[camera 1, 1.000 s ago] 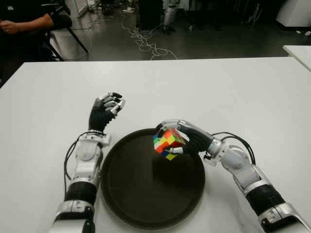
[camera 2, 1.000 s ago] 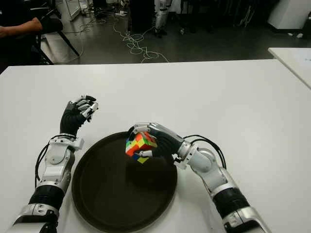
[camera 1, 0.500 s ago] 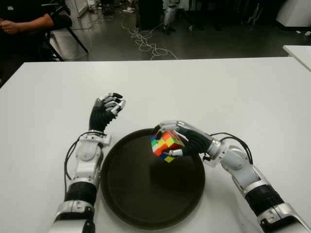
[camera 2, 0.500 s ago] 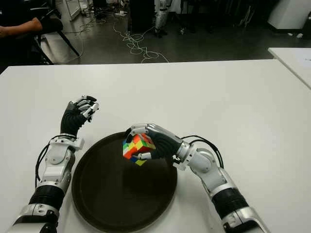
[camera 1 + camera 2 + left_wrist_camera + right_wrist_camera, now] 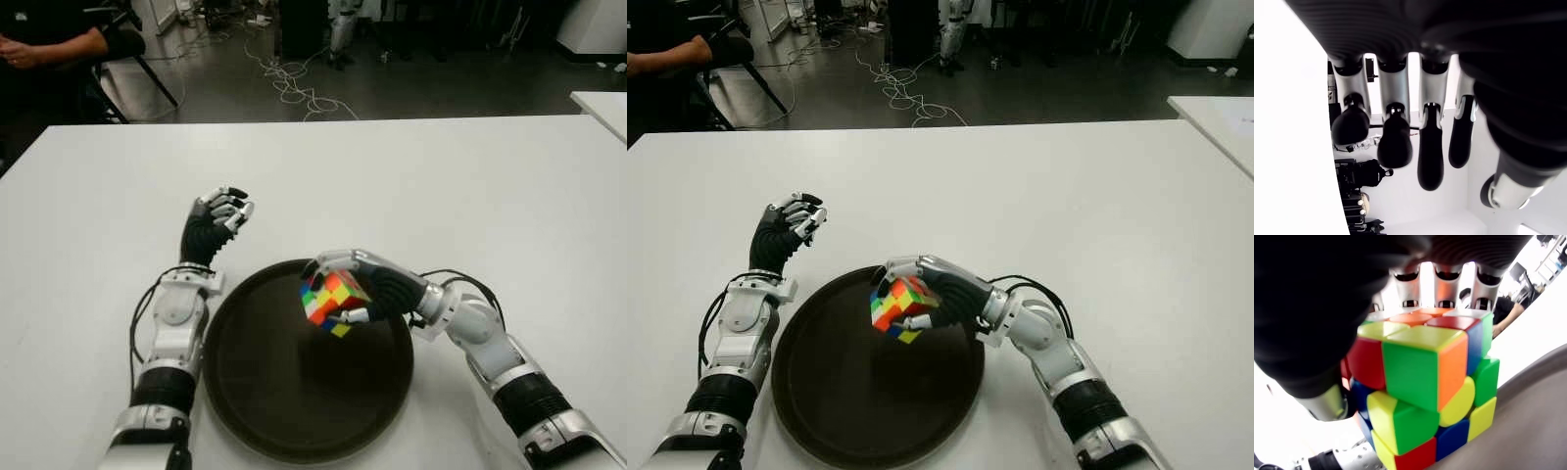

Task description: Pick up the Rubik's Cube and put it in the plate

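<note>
No text, label, brand, number or sign can be read anywhere in these views. The cube [image 5: 1420, 387] shows only plain coloured squares, with no logo on any face that can be seen. The plate [image 5: 265, 401], the bench [image 5: 470, 186] and both arms carry no legible markings.

Plate [image 5: 257, 392] on table [image 5: 470, 186], near front edge. Rubik's Cube [image 5: 331, 299] in right hand [image 5: 367, 287], above back part of plate. Left hand [image 5: 212, 227] over table, left of plate, holding nothing.
</note>
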Available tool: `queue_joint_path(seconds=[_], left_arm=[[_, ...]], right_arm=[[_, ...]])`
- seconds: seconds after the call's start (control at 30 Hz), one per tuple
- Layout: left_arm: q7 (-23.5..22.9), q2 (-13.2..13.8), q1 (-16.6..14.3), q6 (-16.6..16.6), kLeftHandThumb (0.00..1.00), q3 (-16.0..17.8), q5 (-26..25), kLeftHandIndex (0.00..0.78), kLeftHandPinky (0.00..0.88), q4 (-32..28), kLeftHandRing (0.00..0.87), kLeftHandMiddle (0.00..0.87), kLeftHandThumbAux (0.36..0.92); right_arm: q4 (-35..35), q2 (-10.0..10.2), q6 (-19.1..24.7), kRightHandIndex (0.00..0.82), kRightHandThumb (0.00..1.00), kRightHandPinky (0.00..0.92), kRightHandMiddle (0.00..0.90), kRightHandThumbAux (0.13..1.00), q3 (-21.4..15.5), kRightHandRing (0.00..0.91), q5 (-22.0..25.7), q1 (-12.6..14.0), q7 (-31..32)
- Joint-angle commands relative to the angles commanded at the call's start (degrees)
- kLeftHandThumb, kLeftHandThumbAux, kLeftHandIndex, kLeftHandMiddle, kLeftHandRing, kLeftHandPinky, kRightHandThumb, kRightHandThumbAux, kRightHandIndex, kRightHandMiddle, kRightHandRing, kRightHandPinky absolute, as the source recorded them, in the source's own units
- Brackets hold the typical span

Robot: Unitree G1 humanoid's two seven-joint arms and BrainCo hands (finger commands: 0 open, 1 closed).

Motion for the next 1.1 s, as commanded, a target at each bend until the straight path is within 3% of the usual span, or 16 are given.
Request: queue_joint_path(seconds=[0.1,0.13,0.2,0.23,0.33,0.73,1.1], left_arm=[[-0.10,-0.02,0.03,0.13,0.846,0.01,-0.13,0.423,0.762,-0.07,0.734,0.582,0.659],[-0.13,-0.05,0.05,0.16,0.846,0.00,-0.16,0.423,0.762,-0.11,0.734,0.582,0.659],[-0.29,-0.11,0.08,0.21,0.846,-0.01,-0.32,0.423,0.763,-0.20,0.735,0.583,0.659],[-0.39,-0.14,0.10,0.24,0.846,0.00,-0.42,0.423,0.764,-0.25,0.736,0.583,0.659],[-0.57,-0.22,0.18,0.39,0.846,0.01,-0.67,0.423,0.767,-0.49,0.737,0.583,0.659],[0.17,-0.18,0.49,0.68,0.846,-0.18,0.00,0.421,0.763,-1.19,0.738,0.585,0.660],[0.35,-0.06,0.43,0.80,0.845,-0.21,0.36,0.420,0.761,-1.07,0.735,0.583,0.660]], right_arm=[[-0.60,-0.46,0.97,0.398,0.702,0.231,0.249,0.732,0.37,0.223,0.63,-0.08,1.75],[-0.77,-0.58,1.23,0.333,0.591,0.204,0.223,0.745,0.44,0.201,0.87,-0.09,2.28],[-1.18,-0.84,1.93,0.167,0.256,0.122,0.146,0.778,0.70,0.132,1.61,-0.16,3.71],[-1.41,-0.95,2.32,0.118,0.163,0.090,0.116,0.775,0.84,0.102,2.03,-0.20,4.48],[-2.06,-1.12,3.59,0.045,0.053,0.036,0.056,0.738,1.18,0.044,3.10,-0.19,6.55],[-3.54,-1.60,4.71,0.000,0.000,0.000,0.000,0.568,0.61,0.000,0.75,0.04,6.43],[-3.93,-1.56,4.79,0.000,0.000,0.000,0.000,0.516,0.27,0.000,-1.20,0.18,4.68]])
